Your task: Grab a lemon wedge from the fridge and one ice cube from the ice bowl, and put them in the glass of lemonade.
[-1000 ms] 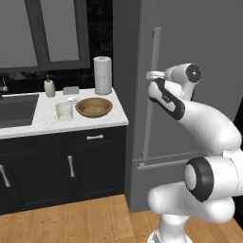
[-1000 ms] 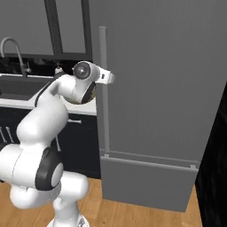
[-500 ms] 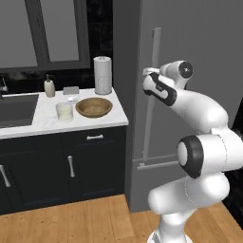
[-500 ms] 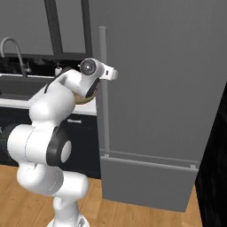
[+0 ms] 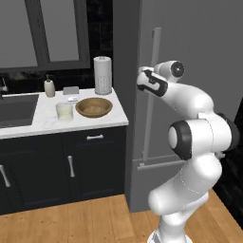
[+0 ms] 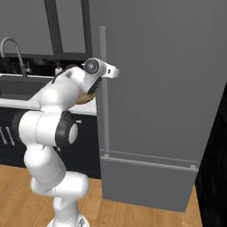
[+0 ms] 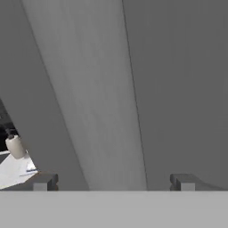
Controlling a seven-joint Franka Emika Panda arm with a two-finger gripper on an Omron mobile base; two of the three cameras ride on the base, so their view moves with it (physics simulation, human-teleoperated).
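Gripper [image 7: 111,181] spread wide, its tips straddling the fridge [image 6: 168,88] handle [image 7: 95,98]; we judge door-opening is the step in hand, and next we must clamp the bar and pull; since a second ago our hand has advanced onto the handle; the ice bowl [image 5: 94,107] and glass of lemonade [image 5: 64,111] sit left of the fridge.

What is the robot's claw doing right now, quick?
Gripper: open, jaws spread on either side of the fridge handle, holding nothing.
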